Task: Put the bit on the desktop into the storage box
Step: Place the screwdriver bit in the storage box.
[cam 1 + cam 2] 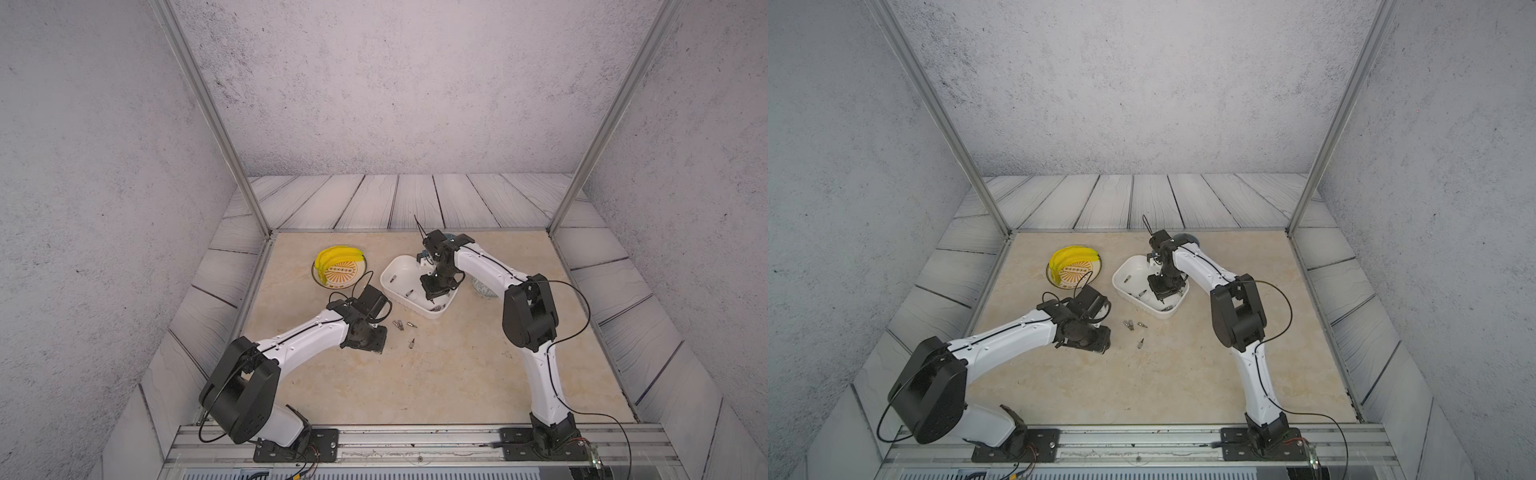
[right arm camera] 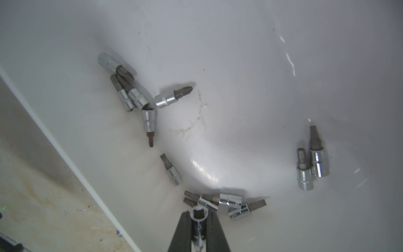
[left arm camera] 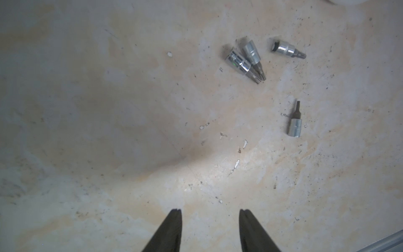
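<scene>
Four loose bits (image 3: pixel 253 54): lying on the desktop (image 1: pixel 436 374), nearer than the storage box (image 1: pixel 395 270); three clustered, one apart.
Left gripper (image 3: pixel 210 210): jaws released, empty, over bare desktop just left of those bits.
Right gripper (image 2: pixel 198 215): jaws clenched on a silver bit (image 2: pixel 197 222), above the box's inside.
Storage box: centre, already holding many bits.
Far left: plate (image 1: pixel 345 272) with yellow bananas (image 1: pixel 332 254).

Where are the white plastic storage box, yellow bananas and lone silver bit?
Storage box (image 1: pixel 399 272): in a top view, bare floor.
Bananas (image 1: pixel 330 254): in a top view, bunch middle.
Lone bit (image 3: pixel 294 128): left wrist view, socket end.
</scene>
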`<state>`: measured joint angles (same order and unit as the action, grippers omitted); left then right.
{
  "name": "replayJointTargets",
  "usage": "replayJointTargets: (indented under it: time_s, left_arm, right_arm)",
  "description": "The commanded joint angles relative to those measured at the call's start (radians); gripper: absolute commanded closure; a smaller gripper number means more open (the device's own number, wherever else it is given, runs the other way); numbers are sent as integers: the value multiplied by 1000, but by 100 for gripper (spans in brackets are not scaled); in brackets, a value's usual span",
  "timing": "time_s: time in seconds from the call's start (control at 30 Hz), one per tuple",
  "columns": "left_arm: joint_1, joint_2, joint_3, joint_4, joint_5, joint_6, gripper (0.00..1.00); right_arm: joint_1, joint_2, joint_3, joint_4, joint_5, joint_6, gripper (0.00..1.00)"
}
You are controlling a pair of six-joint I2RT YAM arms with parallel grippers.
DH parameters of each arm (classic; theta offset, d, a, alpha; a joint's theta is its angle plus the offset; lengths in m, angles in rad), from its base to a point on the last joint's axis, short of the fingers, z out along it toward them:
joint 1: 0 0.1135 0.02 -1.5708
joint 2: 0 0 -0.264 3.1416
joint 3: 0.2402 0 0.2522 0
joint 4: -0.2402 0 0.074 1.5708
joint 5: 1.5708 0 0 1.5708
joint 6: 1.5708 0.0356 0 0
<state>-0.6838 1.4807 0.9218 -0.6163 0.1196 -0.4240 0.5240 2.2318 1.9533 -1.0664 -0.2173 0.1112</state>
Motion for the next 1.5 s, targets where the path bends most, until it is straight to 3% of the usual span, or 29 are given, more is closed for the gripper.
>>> replayJointTargets:
  time_s: [0.0, 0.33, 1.03, 1.13, 1.27, 1.47]
  left_arm:
    - [-37, 29, 30, 8, -6, -20, 52]
    - [-122, 126, 103, 33, -24, -39, 52]
    - [-161, 259, 201, 46, -18, -25, 52]
    - [-164, 273, 212, 52, -20, -24, 52]
    - [-168, 307, 236, 52, -29, -16, 52]
    - [-172, 358, 261, 56, -31, -6, 52]
  right_arm:
    - [-8, 28, 19, -37, -31, -6, 100]
    - [-15, 42, -29, -25, -46, 9, 100]
    - [-18, 53, -77, -24, -60, 8, 100]
    - [-18, 57, -80, -29, -63, 12, 96]
    - [-17, 58, -83, -27, -62, 15, 79]
    - [-18, 56, -83, -29, -63, 16, 73]
